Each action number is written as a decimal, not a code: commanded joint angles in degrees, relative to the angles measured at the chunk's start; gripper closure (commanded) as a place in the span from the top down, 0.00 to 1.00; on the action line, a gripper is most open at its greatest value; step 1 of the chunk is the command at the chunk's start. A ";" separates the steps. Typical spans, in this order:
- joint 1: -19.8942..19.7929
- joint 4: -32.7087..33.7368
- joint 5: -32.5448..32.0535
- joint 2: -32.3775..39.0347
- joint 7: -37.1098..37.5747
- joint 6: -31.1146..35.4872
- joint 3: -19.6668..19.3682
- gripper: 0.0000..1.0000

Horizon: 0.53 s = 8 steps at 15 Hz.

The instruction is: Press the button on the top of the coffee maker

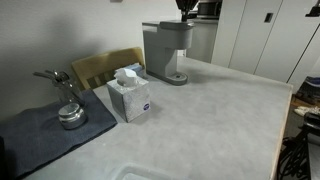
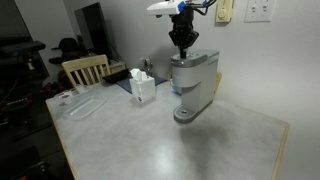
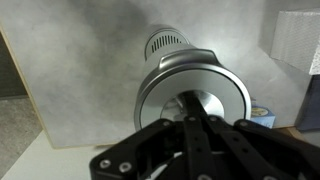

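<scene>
Jaws closed together, gripper (image 2: 182, 48) sits atop the coffee maker (image 2: 196, 82)

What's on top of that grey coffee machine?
The robot's black tool, shut, sits right over the head of the coffee maker. The button beneath is covered, so contact cannot be seen.

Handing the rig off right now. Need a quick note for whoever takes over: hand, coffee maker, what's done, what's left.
Hand: the fingers look shut in the wrist view and hold nothing. It sits directly over the head of the coffee maker.
Coffee maker: upright on the table near the wall, with the tissue box standing apart from it.
Done: hand lined up over the machine's top.
Left: the press is not confirmed, since these views don't show contact. Probably ease straight down onto the button, then lift clear.
</scene>
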 commanded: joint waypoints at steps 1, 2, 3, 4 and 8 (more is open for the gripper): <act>0.10 -0.83 -1.53 0.51 -0.60 0.59 -0.22 0.00; 0.17 -0.37 -1.79 0.49 -0.67 0.55 -0.21 0.00; 0.30 0.09 -2.21 0.48 -0.50 0.34 -0.30 0.00; 0.42 0.49 -2.70 0.45 -0.51 0.24 -0.35 0.00; 0.77 2.06 -4.79 0.39 -0.83 0.04 -0.37 0.00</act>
